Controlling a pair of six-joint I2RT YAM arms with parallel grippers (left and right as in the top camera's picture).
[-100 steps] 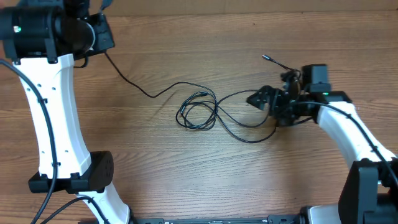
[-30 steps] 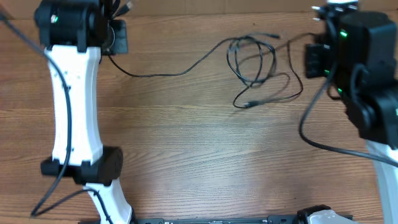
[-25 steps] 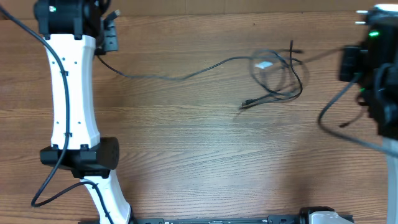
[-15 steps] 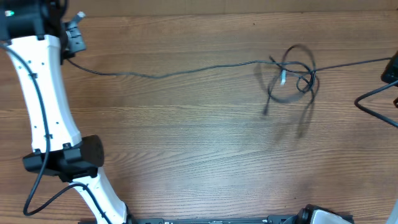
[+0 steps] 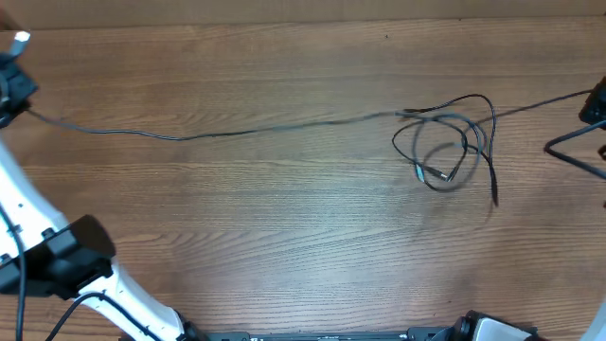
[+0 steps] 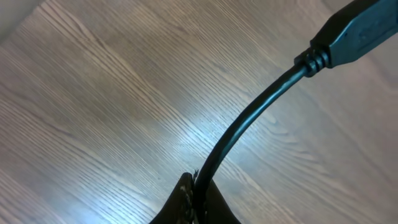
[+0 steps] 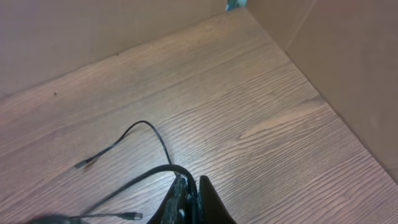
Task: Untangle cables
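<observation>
The cables [image 5: 237, 127] run as one thin black line across the table, from the far left edge to a loose tangle of loops [image 5: 445, 147] at the right. A free plug end [image 5: 494, 197] hangs below the tangle. My left gripper [image 6: 198, 194] is shut on a black cable [image 6: 249, 124] that ends in a plug [image 6: 357, 28]. It sits at the left edge [image 5: 13, 93] in the overhead view. My right gripper [image 7: 191, 191] is shut on a cable [image 7: 134, 180] curving left. In the overhead view it is at the right edge [image 5: 595, 102].
Wooden table [image 5: 284, 237]. Brown walls [image 7: 336, 68] close off the corner behind the right gripper. A thicker arm wire [image 5: 568, 152] sticks in from the right edge. The white left arm [image 5: 38, 246] crosses the near left corner.
Both arms have swung outward to the table's left and right edges. The cable between them has been drawn nearly straight. The tangle has slid right and spread into looser loops.
</observation>
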